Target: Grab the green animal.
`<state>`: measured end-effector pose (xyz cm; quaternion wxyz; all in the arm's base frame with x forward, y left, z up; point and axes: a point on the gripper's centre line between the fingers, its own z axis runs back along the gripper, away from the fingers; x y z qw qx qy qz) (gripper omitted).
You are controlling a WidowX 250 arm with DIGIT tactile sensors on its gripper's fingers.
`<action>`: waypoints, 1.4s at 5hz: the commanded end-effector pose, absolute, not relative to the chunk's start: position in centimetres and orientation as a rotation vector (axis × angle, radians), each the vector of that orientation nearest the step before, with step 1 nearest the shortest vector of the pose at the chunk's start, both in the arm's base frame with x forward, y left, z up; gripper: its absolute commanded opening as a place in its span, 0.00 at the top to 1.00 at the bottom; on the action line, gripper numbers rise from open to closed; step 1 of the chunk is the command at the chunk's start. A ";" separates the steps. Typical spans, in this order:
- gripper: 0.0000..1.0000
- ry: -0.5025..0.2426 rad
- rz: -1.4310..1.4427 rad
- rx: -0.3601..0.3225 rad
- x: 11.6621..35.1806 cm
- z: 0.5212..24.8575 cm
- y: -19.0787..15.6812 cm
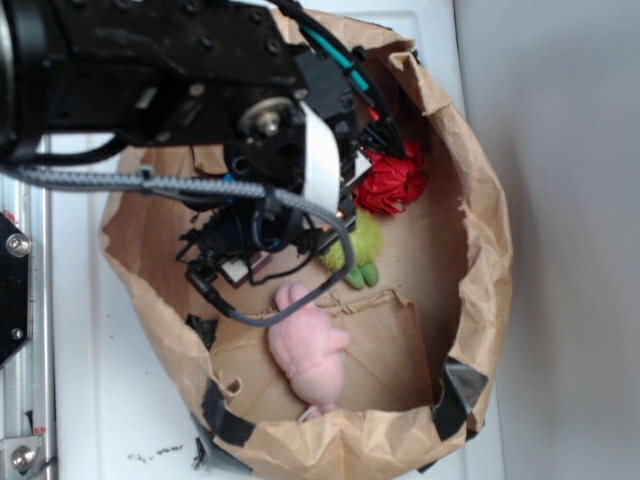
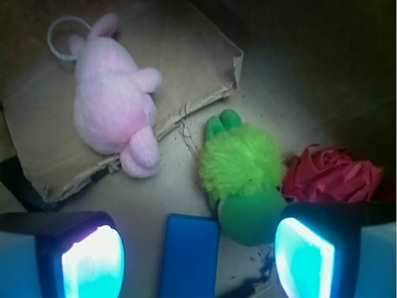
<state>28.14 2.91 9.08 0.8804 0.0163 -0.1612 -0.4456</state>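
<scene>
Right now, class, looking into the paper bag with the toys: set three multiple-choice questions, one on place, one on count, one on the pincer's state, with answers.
1. The green animal lies beside which toy?
A. red fabric flower
B. blue ball
C. yellow duck

2. How many soft items lie in the paper bag?
A. one
B. three
C. five

3. The pincer is:
A. shut on the pink plush
B. open, holding nothing
C. shut on the bag

Answers: 1 A, the flower touches its side. 2 B, green, pink and red. 3 B, both fingers stand apart above the bag floor.
</scene>
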 end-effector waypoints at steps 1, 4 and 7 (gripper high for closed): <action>0.00 -0.397 -0.939 0.078 30.5 10.0 3.0; 0.00 -0.398 -0.911 0.073 32.5 9.8 2.2; 0.00 -0.404 -0.911 0.081 33.4 7.4 1.7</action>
